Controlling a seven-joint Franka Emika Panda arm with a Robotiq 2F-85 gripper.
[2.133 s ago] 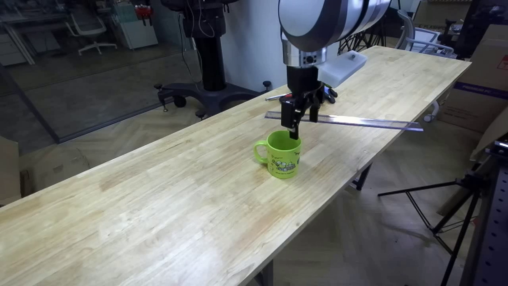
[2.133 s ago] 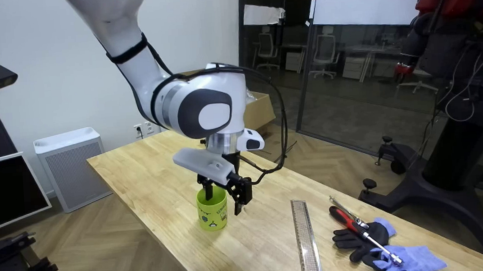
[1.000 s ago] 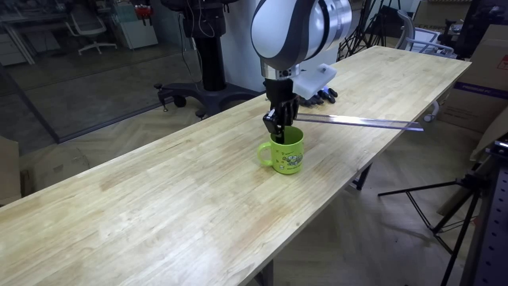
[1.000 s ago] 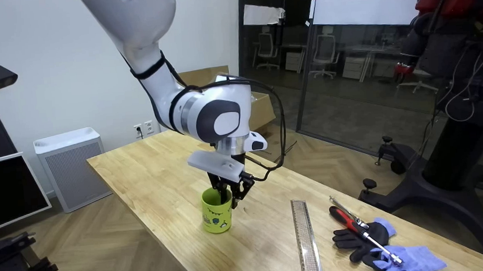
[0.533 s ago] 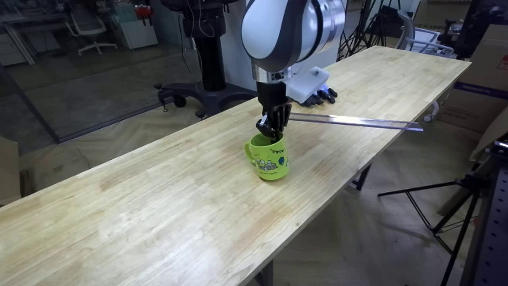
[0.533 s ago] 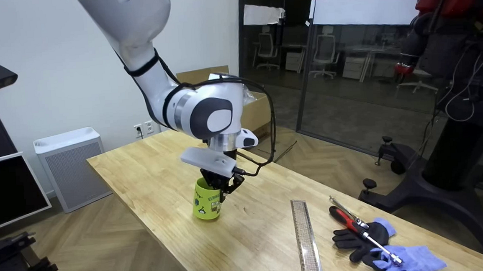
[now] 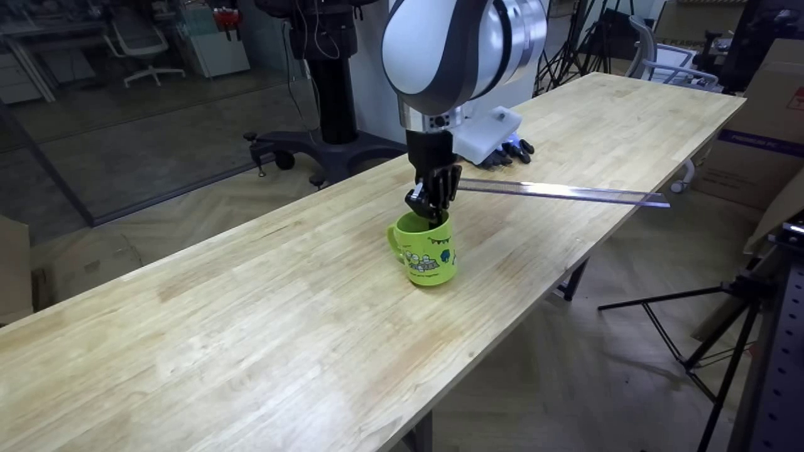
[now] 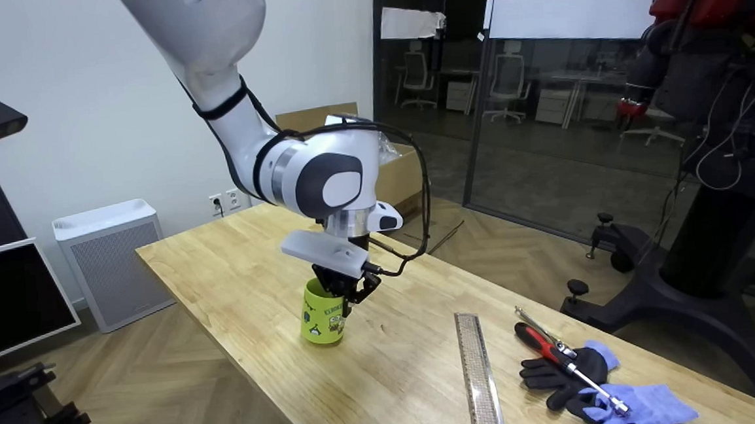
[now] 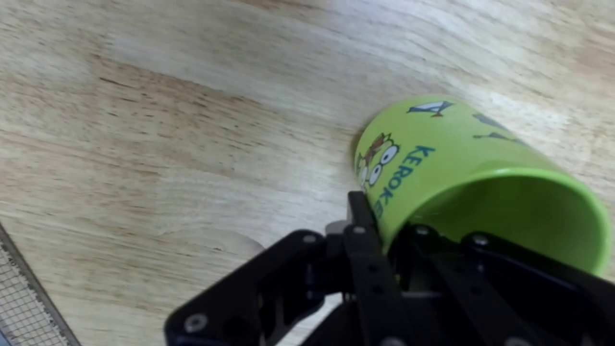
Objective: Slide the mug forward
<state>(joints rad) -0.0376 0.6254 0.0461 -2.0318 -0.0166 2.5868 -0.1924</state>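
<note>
Gripper clenched on one wall of the mug, and that lopsided hold is the worry

Far left in an exterior view, the long edge of the table slants toward the bottom of the frame, with the mug near it. Should the slide veer that way, the mug could drop off; which way counts as forward I cannot tell.

Next, low and left of centre, comes the mug itself, leaning slightly, it seems. Whether its whole base meets the table is unclear. Pulled on a slant, it might catch on its lower edge and tip further.

Just right of it, the gripper grasps the rim: the wrist view has one finger outside the wall and the second within. Drag on the base, with the hold so far off centre, could swivel the mug about the fingertips; a weak squeeze could let the smooth wall slip out.

Farther right, at the bottom, lies a ruler, well apart; a path that way could run into it. Last, at lower right, a screwdriver rests across gloves, a concern only if the slide goes long.
</note>
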